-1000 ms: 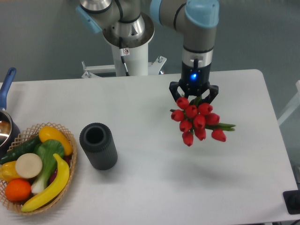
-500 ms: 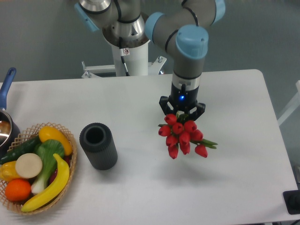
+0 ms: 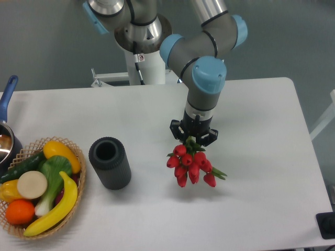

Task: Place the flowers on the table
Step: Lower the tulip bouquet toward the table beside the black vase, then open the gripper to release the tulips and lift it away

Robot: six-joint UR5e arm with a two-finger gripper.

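The flowers [image 3: 191,163], a bunch of red tulips with green leaves, hang heads toward the camera over the middle of the white table [image 3: 261,130]. My gripper [image 3: 192,136] is shut on the stems just above the red heads; the stems are mostly hidden by the gripper. The bunch is held near or just above the tabletop, with a faint shadow under it; I cannot tell whether it touches.
A dark cylinder [image 3: 110,162] stands open-topped to the left of the flowers. A wicker basket [image 3: 78,172] of fruit and vegetables is at the left edge. A pot with a blue handle [image 3: 8,97] is at the far left. A black object [image 3: 327,225] sits at the lower right.
The gripper has moved left and toward the table's front with the flowers, and the bunch looks lower and smaller. The cylinder and basket have not moved.
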